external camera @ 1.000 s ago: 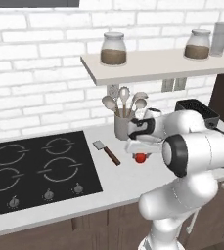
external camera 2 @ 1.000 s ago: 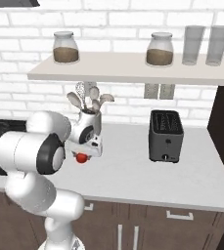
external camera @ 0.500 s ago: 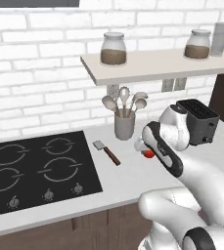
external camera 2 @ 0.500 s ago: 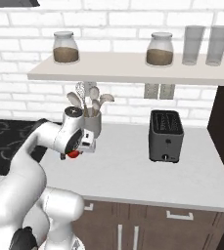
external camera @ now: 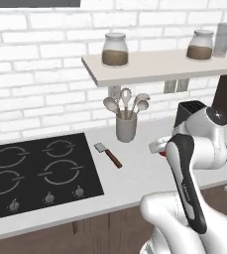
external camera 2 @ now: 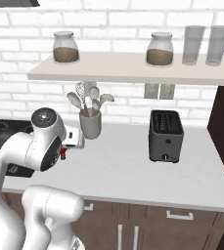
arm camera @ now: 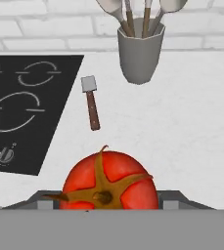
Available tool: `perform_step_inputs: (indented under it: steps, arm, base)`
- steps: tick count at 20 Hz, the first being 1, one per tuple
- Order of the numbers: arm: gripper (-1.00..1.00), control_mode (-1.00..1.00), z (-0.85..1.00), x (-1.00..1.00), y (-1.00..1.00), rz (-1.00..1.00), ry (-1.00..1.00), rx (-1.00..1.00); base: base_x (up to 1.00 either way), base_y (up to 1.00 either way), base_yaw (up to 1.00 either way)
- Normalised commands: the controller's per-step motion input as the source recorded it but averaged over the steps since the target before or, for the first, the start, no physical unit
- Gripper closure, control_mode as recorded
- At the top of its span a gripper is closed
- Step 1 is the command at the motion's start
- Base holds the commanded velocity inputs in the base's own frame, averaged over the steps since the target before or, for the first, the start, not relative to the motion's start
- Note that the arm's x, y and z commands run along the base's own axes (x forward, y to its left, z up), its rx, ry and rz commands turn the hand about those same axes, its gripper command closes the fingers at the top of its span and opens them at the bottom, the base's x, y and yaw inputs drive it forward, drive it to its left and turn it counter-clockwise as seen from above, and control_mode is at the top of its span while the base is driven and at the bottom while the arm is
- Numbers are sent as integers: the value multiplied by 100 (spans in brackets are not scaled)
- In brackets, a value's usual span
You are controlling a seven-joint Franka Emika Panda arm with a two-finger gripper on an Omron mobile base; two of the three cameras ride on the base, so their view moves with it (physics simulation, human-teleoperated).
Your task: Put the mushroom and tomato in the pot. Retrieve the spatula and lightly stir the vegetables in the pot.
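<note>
A red tomato [arm camera: 108, 178] with a brown stalk looms large between the fingers of my gripper [arm camera: 108, 202], which is shut on it above the white counter. From the base, only a sliver of the tomato [external camera: 163, 154] shows under the hand [external camera: 159, 146], also seen as the gripper [external camera 2: 70, 140] from the right. The spatula [external camera: 108, 155] lies flat on the counter between the hob and the utensil cup, blade away from me; it lies ahead of the hand as spatula [arm camera: 90, 102]. The pot and the mushroom are out of view.
The black four-ring hob [external camera: 35, 171] lies left of the spatula. A grey cup of spoons [external camera: 126, 126] stands behind it by the wall. A black toaster [external camera 2: 166, 135] stands to the right. A shelf [external camera 2: 133, 68] with jars and glasses hangs overhead.
The arm has swung round and folded, its elbow now close to the cameras. The hand with the tomato has drawn back a little toward the base. The spatula has not moved.
</note>
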Motion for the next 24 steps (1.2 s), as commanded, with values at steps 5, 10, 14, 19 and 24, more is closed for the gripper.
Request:
perform_step_inputs:
  steps: [5, 10, 14, 19, 24]
  arm:
    - [100, -100, 49, -17, 0, -7, 2, -6]
    - [100, -100, 0, 0, 0, 0, 0, 0]
    - [100, -100, 0, 0, 3, 0, 0, 0]
    - [100, 100, 0, 0, 0, 0, 0, 0]
    - [100, 100, 0, 0, 0, 0, 0, 0]
  base:
    - [0, 0, 0]
    - [0, 0, 0]
    - [0, 0, 0]
    - [0, 92, -1]
    - [-13, 100, 0]
